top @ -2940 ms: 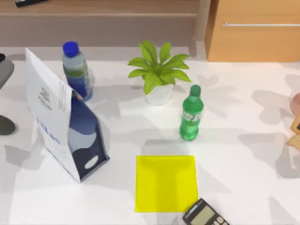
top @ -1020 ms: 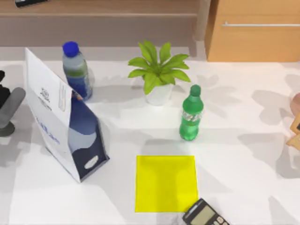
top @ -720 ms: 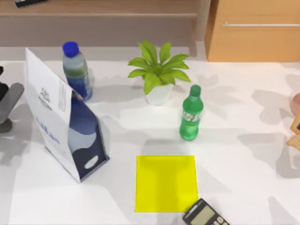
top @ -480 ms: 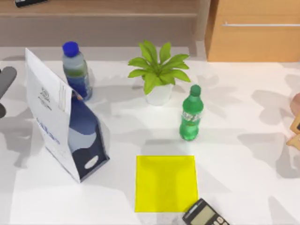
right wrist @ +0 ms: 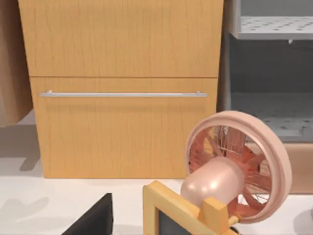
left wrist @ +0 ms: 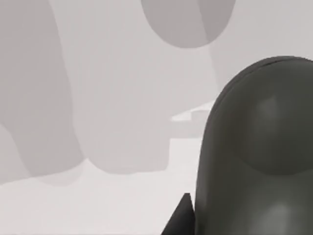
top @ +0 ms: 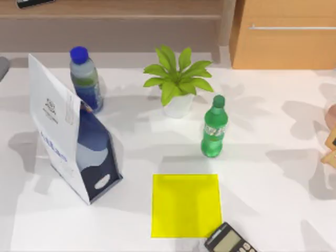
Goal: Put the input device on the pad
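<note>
While the mouse (left wrist: pixel 254 156) looms close in the left wrist view, end effector grip cannot be told; pad (top: pixel 186 205) lies bare beside the calculator (top: pixel 229 241)

The mouse (left wrist: pixel 259 161) is smooth dark grey plastic with a soft sheen. The pad (top: pixel 186 205) is flat, matt yellow. The table (top: pixel 262 199) is matt white. The bottle (top: pixel 213 134) looks like glossy green plastic (translucent), the cabinet (right wrist: pixel 124 88) grained wood with a metal handle (right wrist: pixel 122 94).
</note>
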Controlling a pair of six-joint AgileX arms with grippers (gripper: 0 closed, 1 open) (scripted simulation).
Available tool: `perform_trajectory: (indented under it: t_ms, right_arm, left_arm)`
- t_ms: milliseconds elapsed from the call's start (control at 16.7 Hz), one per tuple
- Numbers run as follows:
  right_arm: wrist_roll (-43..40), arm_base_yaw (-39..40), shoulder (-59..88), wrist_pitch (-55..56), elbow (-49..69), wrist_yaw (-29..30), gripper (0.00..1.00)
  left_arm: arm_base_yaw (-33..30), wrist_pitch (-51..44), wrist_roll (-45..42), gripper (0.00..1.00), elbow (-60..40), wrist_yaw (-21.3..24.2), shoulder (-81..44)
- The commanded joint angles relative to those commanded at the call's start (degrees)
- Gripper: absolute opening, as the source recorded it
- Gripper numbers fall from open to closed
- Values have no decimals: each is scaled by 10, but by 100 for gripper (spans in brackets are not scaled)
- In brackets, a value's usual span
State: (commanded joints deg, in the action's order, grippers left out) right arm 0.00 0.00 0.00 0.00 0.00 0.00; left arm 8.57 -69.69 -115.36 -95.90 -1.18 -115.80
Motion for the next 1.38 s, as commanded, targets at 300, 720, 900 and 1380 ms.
perform_trajectory:
  t_ms: [300,720,900,1380]
  right_arm:
    - [0,0,0,0,0,0,100]
    - [0,0,0,0,0,0,100]
    - [0,0,0,0,0,0,100]
    - [0,0,0,0,0,0,100]
  left_arm:
    - [-50,27,-9,0,-50,24,45]
    - [-259,71,-41,0,-137,90,126]
    - [-369,68,-64,0,-112,101,104]
    - [-574,56,-138,0,21,26,4]
